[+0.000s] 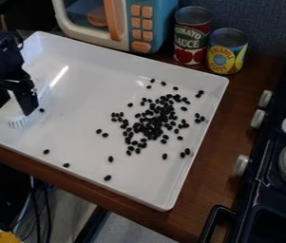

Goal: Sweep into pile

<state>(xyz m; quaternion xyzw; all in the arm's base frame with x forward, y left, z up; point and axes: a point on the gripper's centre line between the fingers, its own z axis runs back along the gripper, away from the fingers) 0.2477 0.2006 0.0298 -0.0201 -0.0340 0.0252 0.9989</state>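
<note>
Black two-finger pincer [15,109] at the left of the white rectangular plastic tray [199,76], gripping a white bristled brush [19,122], bristles down near the tray floor. Small black oval beans [151,124]: main heap well apart from the pincer, to its right in view; one stray just beside the brush, others scattered between pincer and heap and along the near rim. Tray on brown wooden tabletop [212,152]; blue-and-white toy microwave [151,21] beyond the pincer, up and right.

Step in hand, likely: gather strays into the heap. Bristles should lightly touch the floor, broad side facing the heap; get behind each stray, push slow and level. Beans probably roll, so short strokes, stop at the heap's edge, don't plough through. Pile mostly formed, edges loose.
</note>
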